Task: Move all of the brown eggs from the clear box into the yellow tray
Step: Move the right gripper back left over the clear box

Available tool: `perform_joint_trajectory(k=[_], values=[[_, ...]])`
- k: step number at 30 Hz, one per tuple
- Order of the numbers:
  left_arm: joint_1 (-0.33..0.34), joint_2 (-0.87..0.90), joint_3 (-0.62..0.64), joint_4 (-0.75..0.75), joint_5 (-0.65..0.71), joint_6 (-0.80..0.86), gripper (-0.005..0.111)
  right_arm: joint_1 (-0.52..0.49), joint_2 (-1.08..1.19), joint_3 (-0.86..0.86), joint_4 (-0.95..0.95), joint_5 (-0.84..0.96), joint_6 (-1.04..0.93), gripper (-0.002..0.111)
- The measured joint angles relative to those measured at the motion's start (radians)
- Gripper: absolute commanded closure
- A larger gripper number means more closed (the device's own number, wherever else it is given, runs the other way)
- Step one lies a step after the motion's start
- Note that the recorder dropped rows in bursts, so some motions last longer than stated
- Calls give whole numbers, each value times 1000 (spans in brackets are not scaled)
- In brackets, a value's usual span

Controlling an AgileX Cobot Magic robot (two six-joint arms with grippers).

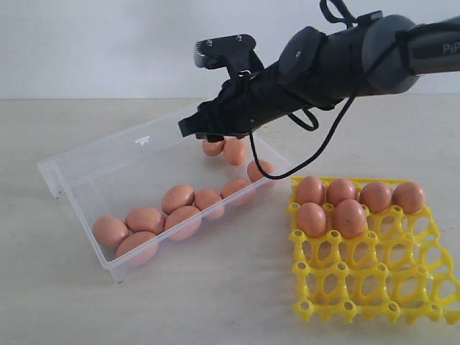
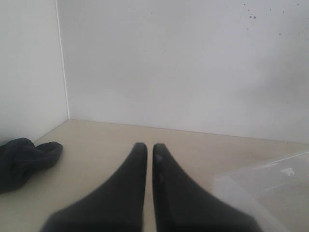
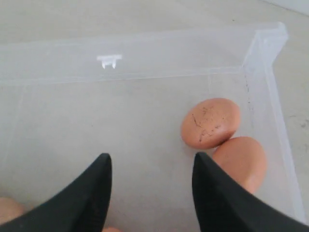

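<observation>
Over a beige tabletop (image 1: 215, 302) we hover our right gripper (image 3: 152, 157), spread and empty, above the clear box (image 1: 108, 147), next needing to close around the speckled brown egg (image 3: 210, 123) right of centre.

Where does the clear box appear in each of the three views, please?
Exterior view: the clear box lies left of centre, beside the yellow tray.
Left wrist view: only one corner of it shows at the picture's edge, past the shut left pincer.
Right wrist view: it fills nearly the whole picture, beneath the open right pincer.
Shared landmark: the small white tab on its long wall, in all three.
</observation>
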Motion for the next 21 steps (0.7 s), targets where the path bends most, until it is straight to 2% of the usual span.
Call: perform_joint_trajectory(k=[2, 5, 7, 15, 21], values=[[0, 0, 0, 0, 0, 0, 103, -10, 13, 0, -4, 5, 2, 63], [0, 0, 0, 0, 0, 0, 103, -10, 39, 0, -8, -15, -1, 52], [0, 0, 0, 0, 0, 0, 103, -10, 54, 0, -8, -40, -1, 49], [0, 0, 0, 0, 0, 0, 103, -10, 105, 0, -12, -157, -1, 49], [0, 0, 0, 0, 0, 0, 103, -10, 123, 0, -12, -170, -1, 49]])
